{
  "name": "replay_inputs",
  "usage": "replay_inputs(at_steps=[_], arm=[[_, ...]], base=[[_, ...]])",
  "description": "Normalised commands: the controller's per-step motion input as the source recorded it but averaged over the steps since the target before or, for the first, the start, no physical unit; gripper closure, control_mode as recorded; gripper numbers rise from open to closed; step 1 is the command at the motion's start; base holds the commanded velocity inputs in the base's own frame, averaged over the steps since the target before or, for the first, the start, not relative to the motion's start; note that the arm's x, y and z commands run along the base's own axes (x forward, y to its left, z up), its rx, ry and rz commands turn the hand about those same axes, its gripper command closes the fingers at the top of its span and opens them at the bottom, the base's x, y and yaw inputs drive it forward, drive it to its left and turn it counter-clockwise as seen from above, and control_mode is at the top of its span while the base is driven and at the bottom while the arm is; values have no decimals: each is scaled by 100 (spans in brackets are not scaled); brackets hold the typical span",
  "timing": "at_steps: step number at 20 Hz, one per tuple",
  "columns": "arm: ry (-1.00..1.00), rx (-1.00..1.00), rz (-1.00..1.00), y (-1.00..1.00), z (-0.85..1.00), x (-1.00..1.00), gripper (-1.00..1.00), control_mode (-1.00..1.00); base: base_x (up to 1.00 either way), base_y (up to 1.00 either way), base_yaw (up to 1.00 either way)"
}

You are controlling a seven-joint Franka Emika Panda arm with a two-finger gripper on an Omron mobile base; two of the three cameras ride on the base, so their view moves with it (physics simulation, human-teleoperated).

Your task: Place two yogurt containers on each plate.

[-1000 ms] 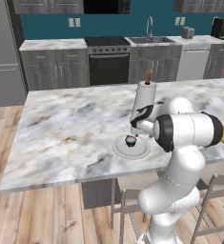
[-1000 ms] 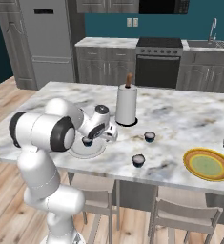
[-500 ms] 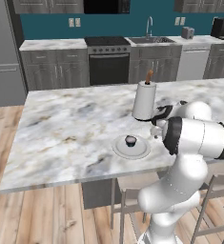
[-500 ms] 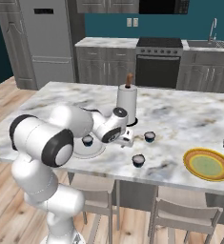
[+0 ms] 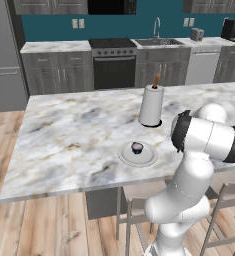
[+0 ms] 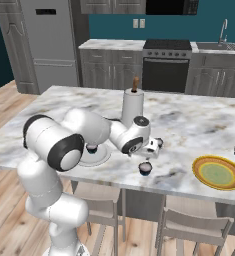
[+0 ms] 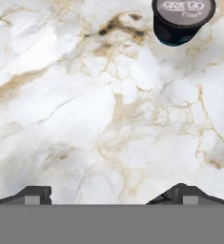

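One yogurt cup [image 5: 137,147] sits on the white plate [image 5: 125,154]; the gripper [image 6: 150,149], jaws wide and empty, hovers near the island's front edge; next, centre over the nearest yogurt cup [image 7: 182,20]

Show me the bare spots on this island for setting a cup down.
Free: the island's wide marble stretch left of the white plate, and the yellow-rimmed plate itself. Crowded: between the paper towel roll and the front edge, where the hand and two yogurt cups sit.
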Motion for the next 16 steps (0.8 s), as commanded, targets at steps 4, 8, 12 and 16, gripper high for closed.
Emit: replay_inputs(at_steps=[4,8,12,16], arm=[[17,-8,-3,-71,-3,-6,-100,-100],[15,-7,-7,-47,-4,-13,-100,-100],[10,-1,-1,-5,-3,-25,-100,-100],[6,0,0,0,-2,-42,-100,-100]], base=[[0,0,0],[0,0,0],[0,0,0],[0,0,0]])
